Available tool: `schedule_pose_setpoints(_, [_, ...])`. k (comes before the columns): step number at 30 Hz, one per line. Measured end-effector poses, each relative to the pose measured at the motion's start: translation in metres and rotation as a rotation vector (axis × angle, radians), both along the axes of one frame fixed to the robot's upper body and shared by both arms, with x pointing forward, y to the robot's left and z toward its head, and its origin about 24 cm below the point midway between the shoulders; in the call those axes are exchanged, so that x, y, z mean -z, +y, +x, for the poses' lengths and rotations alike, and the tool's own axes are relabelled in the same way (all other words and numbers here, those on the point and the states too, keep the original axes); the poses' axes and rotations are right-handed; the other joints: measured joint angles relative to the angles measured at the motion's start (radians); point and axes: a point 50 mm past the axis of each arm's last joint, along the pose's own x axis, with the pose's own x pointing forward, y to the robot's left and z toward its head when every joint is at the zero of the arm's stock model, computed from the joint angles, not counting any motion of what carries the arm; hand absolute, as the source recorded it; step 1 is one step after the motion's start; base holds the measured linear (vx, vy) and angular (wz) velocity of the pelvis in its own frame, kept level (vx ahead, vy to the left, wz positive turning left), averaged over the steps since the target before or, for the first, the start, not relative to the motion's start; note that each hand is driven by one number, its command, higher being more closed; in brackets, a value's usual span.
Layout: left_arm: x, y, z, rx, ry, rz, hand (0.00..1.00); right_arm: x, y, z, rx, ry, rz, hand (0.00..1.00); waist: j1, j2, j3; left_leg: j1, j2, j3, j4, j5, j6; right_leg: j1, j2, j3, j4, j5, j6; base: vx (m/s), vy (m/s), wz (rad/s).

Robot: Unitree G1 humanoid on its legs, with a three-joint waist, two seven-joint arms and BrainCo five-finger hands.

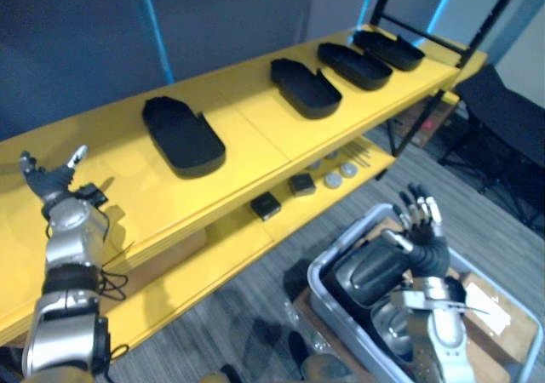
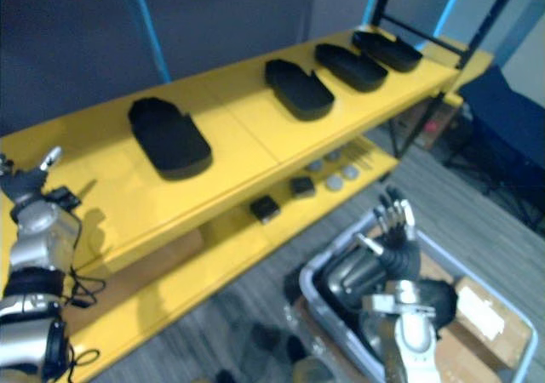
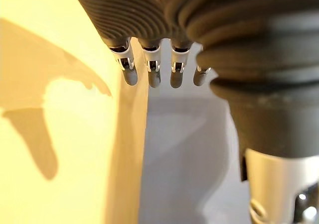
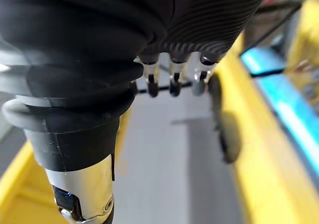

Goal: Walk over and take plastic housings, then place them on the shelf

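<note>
Black housings (image 1: 183, 136) sit on the yellow shelf (image 1: 255, 119). Left hand (image 1: 49, 181), by the yellow shelf, and right hand (image 1: 423, 230), over the grey bin (image 1: 341, 245), have released fingers. A loose grab could drop 1.

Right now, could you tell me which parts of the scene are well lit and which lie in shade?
Left eye view: the top shelf is brightly lit, its housings flat black; the lower shelf lies in its shade, small parts there dim. Right eye view: the housing in the bin catches a pale sheen.
</note>
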Motion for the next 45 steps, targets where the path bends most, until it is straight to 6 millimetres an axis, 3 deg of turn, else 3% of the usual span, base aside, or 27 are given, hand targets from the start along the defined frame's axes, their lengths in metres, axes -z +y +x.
schedule_pose_setpoints(3, [-0.011, -0.021, -0.017, 0.048, -0.125, 0.068, 0.00, -0.008, 0.001, 0.000, 0.005, -0.037, -0.002, 0.00, 0.024, 0.007, -0.009, 0.001, -0.023, -0.023, -0.031, 0.015, 0.006, -0.003, -0.014, -0.027, 0.014, -0.018, 0.002, 0.01, 0.021, 0.34])
schedule_pose_setpoints(6, [-0.017, -0.043, -0.044, 0.062, -0.212, 0.147, 0.00, -0.017, 0.003, 0.005, 0.029, -0.074, -0.023, 0.00, 0.057, 0.033, -0.043, -0.002, -0.045, -0.057, -0.052, 0.028, 0.013, 0.002, -0.030, -0.072, 0.017, -0.027, 0.002, 0.06, 0.019, 0.36])
schedule_pose_setpoints(8, [-0.016, -0.051, -0.063, 0.042, -0.248, 0.154, 0.00, -0.026, 0.005, 0.012, 0.054, -0.116, -0.035, 0.00, 0.097, 0.055, -0.067, -0.001, -0.055, -0.076, -0.066, 0.035, 0.015, 0.009, -0.035, -0.096, 0.015, -0.027, 0.002, 0.04, 0.006, 0.28])
schedule_pose_setpoints(11, [-0.018, -0.047, -0.087, -0.054, -0.287, 0.188, 0.00, -0.034, 0.008, 0.018, 0.075, -0.151, -0.046, 0.00, 0.120, 0.060, -0.072, -0.001, -0.071, -0.110, -0.084, 0.051, 0.016, 0.020, -0.044, -0.137, 0.015, -0.040, 0.003, 0.00, -0.015, 0.36])
schedule_pose_setpoints(16, [-0.012, -0.039, -0.124, -0.217, -0.216, 0.291, 0.00, -0.035, 0.011, 0.022, 0.091, -0.155, -0.029, 0.00, 0.160, 0.047, -0.087, -0.002, -0.088, -0.152, -0.120, 0.075, 0.014, 0.019, -0.056, -0.188, 0.028, -0.066, -0.007, -0.01, -0.019, 0.29])
schedule_pose_setpoints(24, [0.026, -0.045, -0.161, -0.324, -0.091, 0.189, 0.00, -0.020, 0.018, 0.026, 0.122, -0.085, 0.033, 0.00, 0.187, 0.017, -0.109, -0.009, -0.114, -0.195, -0.149, 0.087, 0.020, 0.019, -0.072, -0.241, 0.045, -0.089, -0.011, 0.03, 0.010, 0.18])
schedule_pose_setpoints(29, [0.078, -0.040, -0.175, -0.433, 0.033, -0.020, 0.00, -0.006, 0.015, 0.030, 0.172, -0.016, 0.054, 0.00, 0.203, 0.007, -0.108, -0.017, -0.129, -0.220, -0.182, 0.106, 0.026, 0.012, -0.081, -0.269, 0.045, -0.089, -0.009, 0.04, 0.007, 0.16])
schedule_pose_setpoints(32, [0.084, -0.042, -0.178, -0.443, 0.030, -0.033, 0.00, -0.006, 0.017, 0.031, 0.197, -0.005, 0.055, 0.00, 0.209, 0.002, -0.111, -0.013, -0.130, -0.223, -0.190, 0.107, 0.026, 0.013, -0.081, -0.272, 0.045, -0.089, -0.008, 0.05, -0.001, 0.04])
schedule_pose_setpoints(37, [0.071, -0.045, -0.169, -0.339, -0.056, 0.012, 0.00, -0.006, 0.013, 0.031, 0.225, -0.004, 0.074, 0.00, 0.206, 0.001, -0.111, 0.002, -0.133, -0.224, -0.219, 0.114, 0.027, 0.015, -0.082, -0.272, 0.048, -0.087, -0.008, 0.03, 0.004, 0.00])
schedule_pose_setpoints(45, [-0.006, -0.074, -0.146, -0.084, -0.443, 0.173, 0.00, -0.004, 0.007, 0.027, 0.250, -0.004, 0.085, 0.00, 0.178, 0.019, -0.095, 0.039, -0.135, -0.219, -0.259, 0.124, 0.033, 0.027, -0.082, -0.273, 0.057, -0.068, -0.001, 0.01, 0.010, -0.02])
